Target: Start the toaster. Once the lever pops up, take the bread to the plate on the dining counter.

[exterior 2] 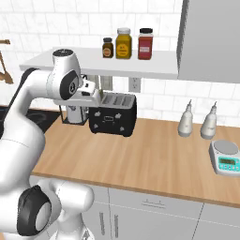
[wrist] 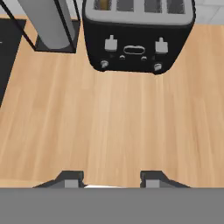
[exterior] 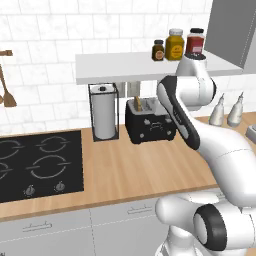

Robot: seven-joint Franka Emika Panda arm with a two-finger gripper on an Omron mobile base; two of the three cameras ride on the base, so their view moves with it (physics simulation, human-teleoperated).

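Gripper (wrist: 111, 177): jaws apart, nothing between the tips, hanging over bare worktop (wrist: 109, 122). Not touching anything.

Toaster (wrist: 138, 37) sits ahead of the tips, front face toward you; 2 pale levers (wrist: 111, 43) on that face, both look up, so start not yet done, I'd say. Bread (exterior: 137, 103) stands in the slot at the paper-towel-holder (exterior: 104, 111) end, top edge poking above the silver top; from the hand cam that's ahead and a bit to the left.

Handling, judged: slice is light, thin, crumbly, prob. warm and drier after toasting. Take it by the exposed top edge, one pad on each flat face, gentle squeeze, lift straight up out of the slot. Lever is small and stiff; you'll want a fingertip on top of it and press down. Toaster is boxy, prob. heavy enough not to slide.
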